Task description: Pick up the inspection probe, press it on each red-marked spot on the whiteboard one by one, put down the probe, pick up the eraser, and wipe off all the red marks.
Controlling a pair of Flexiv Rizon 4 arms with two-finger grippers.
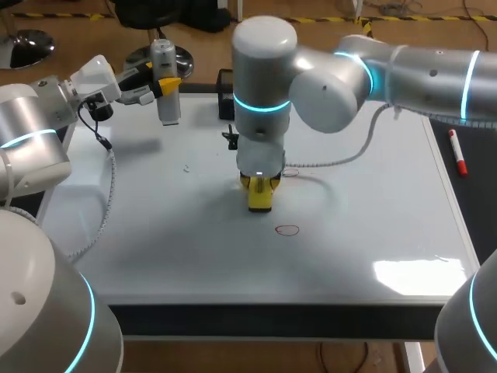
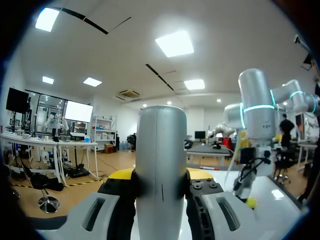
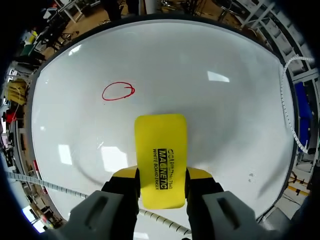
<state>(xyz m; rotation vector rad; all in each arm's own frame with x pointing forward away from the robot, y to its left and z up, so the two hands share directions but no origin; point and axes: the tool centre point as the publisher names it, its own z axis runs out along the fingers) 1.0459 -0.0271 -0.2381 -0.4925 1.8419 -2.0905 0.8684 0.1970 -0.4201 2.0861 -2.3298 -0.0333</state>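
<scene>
My left gripper (image 1: 168, 84) is shut on the grey cylindrical probe (image 1: 165, 62), held upright above the whiteboard's far left corner. In the left wrist view the probe (image 2: 161, 160) stands clamped between the yellow-tipped fingers of the left gripper (image 2: 161, 181). My right gripper (image 1: 260, 185) reaches over the middle of the whiteboard (image 1: 155, 233), shut on the yellow eraser (image 1: 260, 197), whose lower end is on or just above the board. In the right wrist view the eraser (image 3: 161, 155) sits in the right gripper (image 3: 161, 181), and a red circle (image 3: 118, 92) lies ahead of it. The same red circle (image 1: 287, 229) shows nearer the front.
A red marker (image 1: 458, 151) lies on the dark table to the right of the board. A black box (image 1: 225, 93) sits near the board's far edge. A faint red trace (image 1: 292, 172) shows beside the right gripper.
</scene>
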